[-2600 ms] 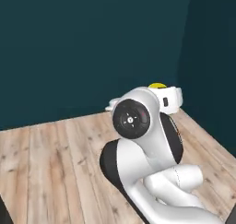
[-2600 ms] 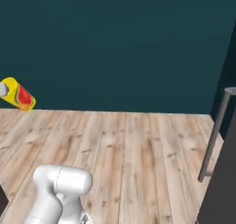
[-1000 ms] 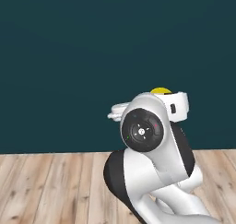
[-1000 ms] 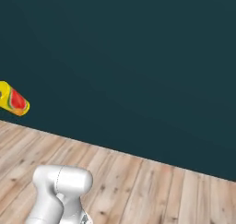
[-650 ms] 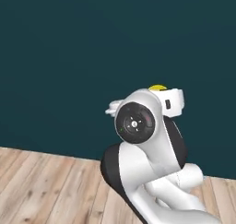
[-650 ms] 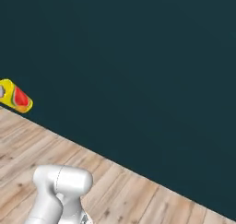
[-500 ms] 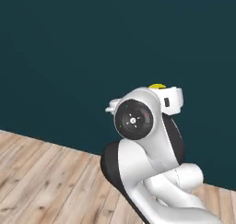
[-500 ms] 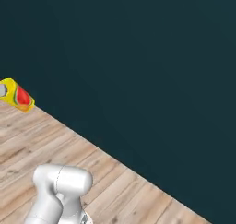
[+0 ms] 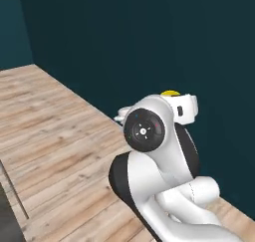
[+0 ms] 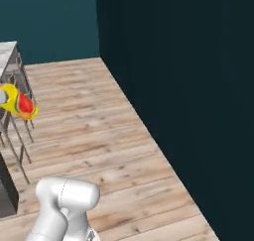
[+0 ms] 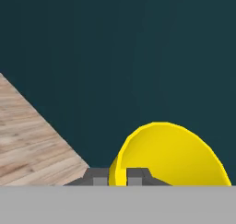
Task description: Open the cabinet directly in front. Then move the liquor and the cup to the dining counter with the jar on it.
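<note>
Simulated room, robot arm w/ pincer carried high, clamped on the cup. In the hand view the two dark fingertips sit close together at the bottom, nipping the cup's thin yellow rim between them; the cup's bright yellow bowl swells up and to the right of the tips.

Right base view: the cup hangs in the air at far left, tilted on its side, showing a red-and-green patch on its yellow wall. Just behind and below it stand thin metal stool legs and the edge of a pale surface at upper left; can't tell whether this is the dining counter.

Left base view: only a sliver of the cup peeks above the white wrist block, beyond the arm's big round joint.

Surroundings: dark teal wall close ahead of the pincer and running along one side, meeting a wall corner further off. Light wood plank floor below, stretching off to the side. A thin grey rod and dark edge at lower left of the left base view; what they belong to can't be told.
</note>
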Available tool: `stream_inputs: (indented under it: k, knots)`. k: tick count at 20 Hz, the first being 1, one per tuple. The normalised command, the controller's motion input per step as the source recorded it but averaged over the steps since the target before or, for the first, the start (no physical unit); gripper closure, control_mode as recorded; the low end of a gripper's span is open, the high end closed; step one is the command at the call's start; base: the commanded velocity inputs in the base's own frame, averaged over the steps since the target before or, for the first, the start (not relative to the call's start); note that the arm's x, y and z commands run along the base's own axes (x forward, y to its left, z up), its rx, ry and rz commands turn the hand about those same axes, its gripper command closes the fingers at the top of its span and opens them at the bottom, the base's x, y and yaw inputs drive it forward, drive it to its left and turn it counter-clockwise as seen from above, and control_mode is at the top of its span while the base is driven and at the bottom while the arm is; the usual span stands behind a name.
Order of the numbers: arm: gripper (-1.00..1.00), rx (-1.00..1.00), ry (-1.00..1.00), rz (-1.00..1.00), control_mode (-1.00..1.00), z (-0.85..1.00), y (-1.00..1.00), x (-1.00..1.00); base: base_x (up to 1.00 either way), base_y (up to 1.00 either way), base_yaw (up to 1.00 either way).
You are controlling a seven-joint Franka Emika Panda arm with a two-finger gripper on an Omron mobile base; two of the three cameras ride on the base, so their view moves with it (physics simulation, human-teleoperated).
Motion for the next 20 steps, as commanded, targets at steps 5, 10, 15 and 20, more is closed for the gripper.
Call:
stream_inputs:
  k: [5, 10, 15, 20]
  knots:
    - [1.0, 0.0, 0.0, 0.0, 1.0, 0.0, 0.0, 0.0, 0.58, -0.15, 0.68]
    - [1.0, 0.0, 0.0, 0.0, 1.0, 0.0, 0.0, 0.0, 0.9, -0.51, 0.13]
    - [1.0, 0.0, 0.0, 0.0, 1.0, 0.0, 0.0, 0.0, 1.0, -0.61, 0.12]
    - [1.0, 0.0, 0.0, 0.0, 1.0, 0.0, 0.0, 0.0, 1.0, -0.39, 0.13]
